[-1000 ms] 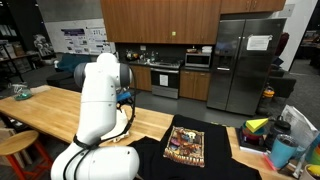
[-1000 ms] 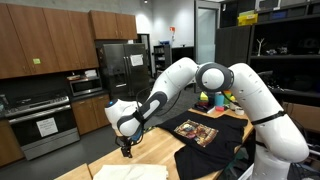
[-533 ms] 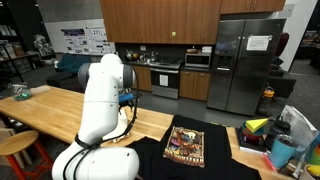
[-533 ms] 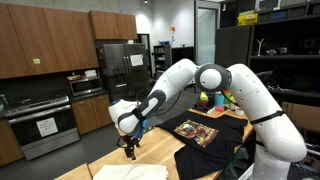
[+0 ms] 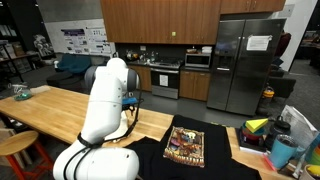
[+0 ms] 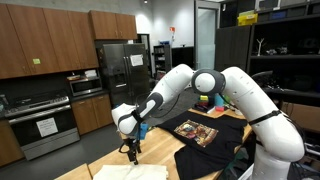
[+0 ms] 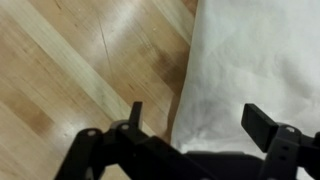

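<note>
A white cloth (image 7: 250, 60) lies flat on the wooden table (image 7: 70, 70); its left edge runs down the middle of the wrist view. My gripper (image 7: 200, 120) hangs open just above that edge, one fingertip (image 7: 135, 112) over bare wood and the other over the cloth, with nothing between them. In an exterior view the gripper (image 6: 130, 150) points straight down, close above the white cloth (image 6: 135, 172) at the table's near end. A black T-shirt with a colourful print (image 5: 185, 146) lies spread out farther along the table, also seen as the printed shirt (image 6: 200, 130).
A blue cup (image 5: 284, 152) and yellow items (image 5: 257, 126) crowd one end of the table. A small clear, teal-tinted object (image 5: 20, 93) sits at the other end, with a stool (image 5: 15, 145) beside the table. Kitchen cabinets and a fridge (image 5: 245, 65) stand behind.
The arm has shifted sideways a little and lowered the gripper towards the white cloth. The jaws stay open.
</note>
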{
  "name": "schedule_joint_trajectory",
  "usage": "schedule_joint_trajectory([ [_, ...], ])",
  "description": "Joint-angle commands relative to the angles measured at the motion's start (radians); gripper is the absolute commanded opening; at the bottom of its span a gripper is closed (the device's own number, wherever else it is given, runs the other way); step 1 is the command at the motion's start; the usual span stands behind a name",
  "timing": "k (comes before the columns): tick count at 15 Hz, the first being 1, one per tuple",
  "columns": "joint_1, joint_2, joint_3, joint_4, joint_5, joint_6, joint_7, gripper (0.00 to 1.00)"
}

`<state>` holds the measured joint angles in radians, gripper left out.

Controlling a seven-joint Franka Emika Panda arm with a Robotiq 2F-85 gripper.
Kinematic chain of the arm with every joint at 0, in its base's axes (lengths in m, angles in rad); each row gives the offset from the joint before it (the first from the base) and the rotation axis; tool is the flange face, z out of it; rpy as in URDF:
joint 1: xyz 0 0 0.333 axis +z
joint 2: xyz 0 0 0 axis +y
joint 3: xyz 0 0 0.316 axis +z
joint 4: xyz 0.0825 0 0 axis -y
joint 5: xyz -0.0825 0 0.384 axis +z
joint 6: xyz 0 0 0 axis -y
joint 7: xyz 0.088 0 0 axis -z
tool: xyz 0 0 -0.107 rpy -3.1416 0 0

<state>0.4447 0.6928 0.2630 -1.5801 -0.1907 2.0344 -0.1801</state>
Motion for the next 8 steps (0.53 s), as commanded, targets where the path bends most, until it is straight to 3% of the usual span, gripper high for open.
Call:
schedule_joint_trajectory([
  [1, -0.023, 0.033, 0.027, 0.037, 0.033, -0.04, -0.061, 1.0],
  [8, -0.048, 0.087, 0.062, 0.056, 0.088, -0.051, -0.165, 1.0],
])
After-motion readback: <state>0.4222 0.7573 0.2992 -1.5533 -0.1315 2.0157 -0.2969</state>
